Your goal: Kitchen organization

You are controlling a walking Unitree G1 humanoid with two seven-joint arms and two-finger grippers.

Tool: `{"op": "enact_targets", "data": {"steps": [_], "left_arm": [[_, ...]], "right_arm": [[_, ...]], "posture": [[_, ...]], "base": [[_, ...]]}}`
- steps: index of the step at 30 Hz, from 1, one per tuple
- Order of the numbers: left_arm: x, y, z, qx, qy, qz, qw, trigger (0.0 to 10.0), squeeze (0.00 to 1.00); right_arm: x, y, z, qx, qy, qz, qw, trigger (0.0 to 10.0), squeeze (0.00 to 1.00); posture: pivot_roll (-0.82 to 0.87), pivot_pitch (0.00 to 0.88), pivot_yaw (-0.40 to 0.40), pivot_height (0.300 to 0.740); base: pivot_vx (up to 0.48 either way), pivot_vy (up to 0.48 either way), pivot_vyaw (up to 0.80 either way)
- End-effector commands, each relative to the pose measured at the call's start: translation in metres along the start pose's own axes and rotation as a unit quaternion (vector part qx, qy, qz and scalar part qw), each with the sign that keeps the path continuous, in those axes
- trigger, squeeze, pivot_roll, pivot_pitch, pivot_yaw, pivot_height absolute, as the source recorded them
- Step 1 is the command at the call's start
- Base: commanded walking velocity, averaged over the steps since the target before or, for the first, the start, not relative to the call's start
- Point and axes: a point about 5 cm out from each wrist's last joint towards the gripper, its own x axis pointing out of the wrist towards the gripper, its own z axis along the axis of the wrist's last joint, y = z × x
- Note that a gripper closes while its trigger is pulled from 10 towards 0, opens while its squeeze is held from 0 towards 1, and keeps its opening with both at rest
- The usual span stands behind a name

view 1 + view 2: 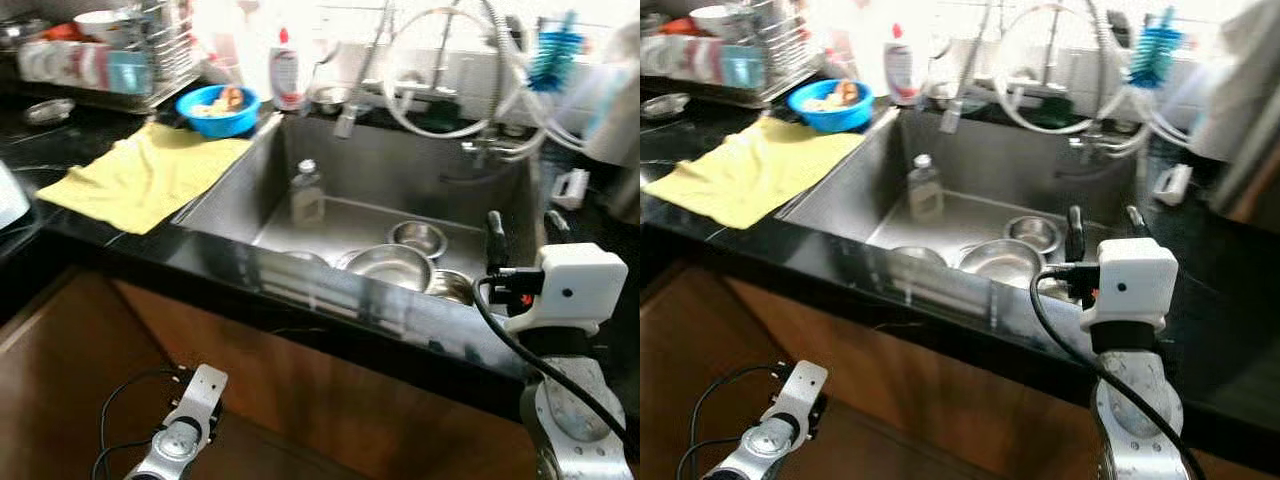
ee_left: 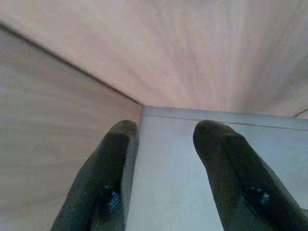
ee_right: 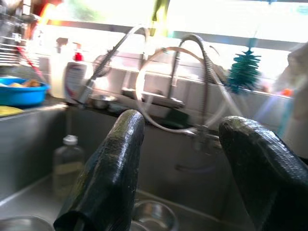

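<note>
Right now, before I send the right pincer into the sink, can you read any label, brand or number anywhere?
None is readable.
White bottle with a red cap behind the sink: label print too blurred.
Clear bottle standing in the sink: no legible label.
Right pincer, open above the sink's front edge: no markings visible.

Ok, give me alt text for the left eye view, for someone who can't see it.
The right tool, fingers open, is raised over the front right edge of a steel sink holding steel bowls and a small bottle. A yellow cloth and blue bowl sit on the black counter to the left.
</note>
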Motion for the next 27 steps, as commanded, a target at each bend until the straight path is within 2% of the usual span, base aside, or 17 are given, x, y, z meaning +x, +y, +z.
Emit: {"op": "enact_targets", "data": {"steps": [1,8,12,18,27], "left_arm": [[0.000,0.001,-0.002,-0.007,0.005,0.004,1.000,10.0,0.00],[0.001,0.001,0.001,-0.012,0.001,0.007,1.000,10.0,0.00],[0.000,0.002,0.000,-0.018,0.005,0.008,1.000,10.0,0.00],[0.000,0.002,-0.001,-0.022,0.005,0.010,1.000,10.0,0.00],[0.000,0.001,0.000,-0.014,0.002,0.009,1.000,10.0,0.00]], "right_arm": [[0.002,0.001,0.000,-0.001,0.003,0.010,1.000,10.0,0.00],[0.005,0.003,0.001,-0.001,-0.001,0.022,1.000,10.0,0.00],[0.009,-0.002,0.001,-0.009,-0.003,0.020,1.000,10.0,0.00],[0.011,-0.004,0.002,-0.012,-0.004,0.022,1.000,10.0,0.00],[0.014,-0.003,0.004,-0.011,-0.010,0.031,0.999,10.0,0.00]], "posture": [[-0.15,0.000,0.039,0.740],[-0.14,0.000,0.036,0.740],[-0.14,0.000,0.035,0.740],[-0.13,0.000,0.033,0.740],[-0.14,0.000,0.032,0.740]], "base": [[0.000,0.000,0.80],[0.000,0.000,0.80],[0.000,0.000,0.80],[0.000,0.462,0.80],[0.000,0.000,0.80]]}}
